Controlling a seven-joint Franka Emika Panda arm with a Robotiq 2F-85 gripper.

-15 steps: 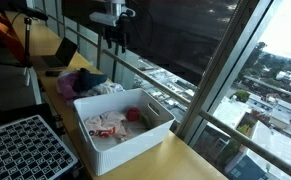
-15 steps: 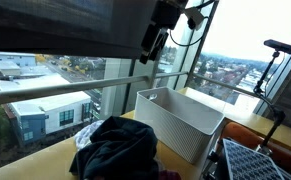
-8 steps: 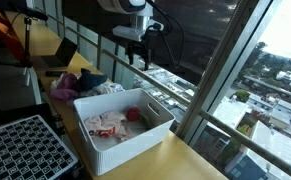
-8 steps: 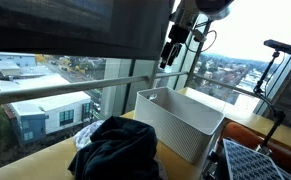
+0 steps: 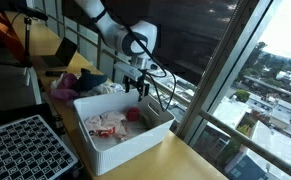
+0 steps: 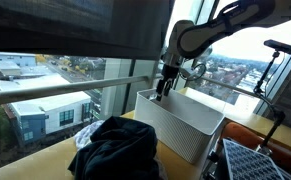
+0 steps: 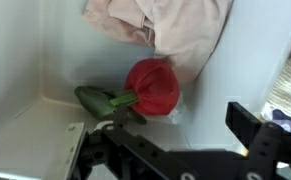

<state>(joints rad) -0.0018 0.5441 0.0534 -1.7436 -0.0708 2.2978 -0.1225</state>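
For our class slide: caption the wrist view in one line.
Open claw over a red flower and pinkish cloth inside a white bin.

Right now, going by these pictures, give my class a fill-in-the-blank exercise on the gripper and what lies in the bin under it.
The gripper hangs above the white bin with its jaws ____.
The round thing in the bin is ____ in colour.
Its stem is ____.
Missing words: open, red, green.
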